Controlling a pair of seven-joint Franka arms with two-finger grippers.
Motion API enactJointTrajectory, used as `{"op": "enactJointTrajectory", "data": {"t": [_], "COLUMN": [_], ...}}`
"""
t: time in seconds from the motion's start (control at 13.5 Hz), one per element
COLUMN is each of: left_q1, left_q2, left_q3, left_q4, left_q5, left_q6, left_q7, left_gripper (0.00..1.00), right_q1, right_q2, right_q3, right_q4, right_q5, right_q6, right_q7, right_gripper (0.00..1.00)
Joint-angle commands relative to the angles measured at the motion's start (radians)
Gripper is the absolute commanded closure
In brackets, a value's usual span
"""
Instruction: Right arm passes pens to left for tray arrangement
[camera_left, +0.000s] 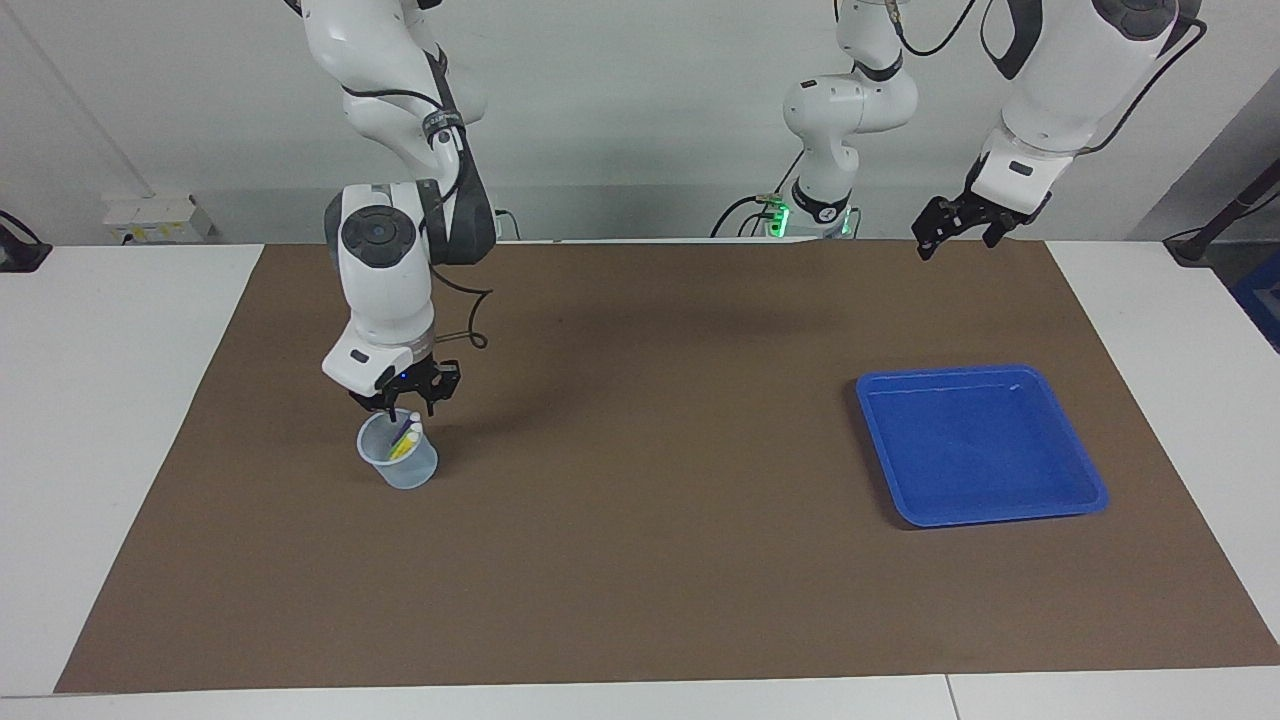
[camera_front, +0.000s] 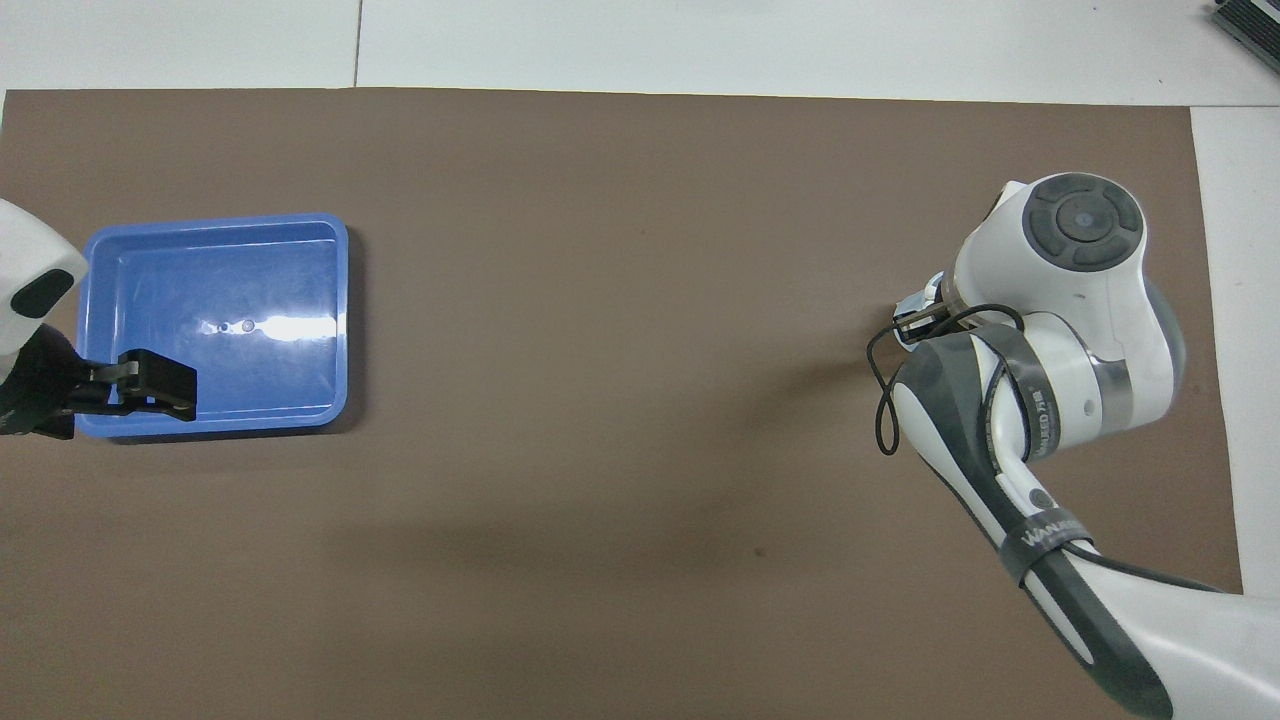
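White right arm (camera_front: 1030, 400), strap lettering unreadable.

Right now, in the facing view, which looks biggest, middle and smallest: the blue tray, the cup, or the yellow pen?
1. Blue tray, by far the largest.
2. Cup.
3. Yellow pen, a small sliver standing in the cup.
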Motion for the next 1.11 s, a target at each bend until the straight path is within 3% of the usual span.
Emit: {"op": "enactJointTrajectory", "data": {"t": [0.0, 0.3, 0.74, 1.04], "left_q1": [-0.022, -0.041, -0.059, -0.019], "left_q2": [-0.038, -0.038, -0.050, -0.053], "left_q3": [0.009, 0.009, 0.011, 0.020], "left_q4": [-0.041, -0.041, -0.067, -0.083], "left_q5": [0.010, 0.010, 0.008, -0.086], "left_q6": [-0.007, 0.001, 0.004, 0.065], "left_q7": [-0.016, -0.018, -0.027, -0.016], "left_gripper": [0.00, 0.00, 0.00, 0.00], "right_q1": [-0.004, 0.000, -0.002, -0.004], "right_q2": [0.003, 0.003, 0.003, 0.003], "right_q3": [0.007, 0.007, 0.007, 0.007], "right_q4": [-0.007, -0.007, -0.007, -0.004], "right_q5": [-0.033, -0.049, -0.063, -0.064], "right_q6": [0.021, 0.021, 0.021, 0.018], "right_q7": [0.022, 0.022, 0.017, 0.006], "right_gripper": [0.56, 0.60, 0.75, 0.81]}}
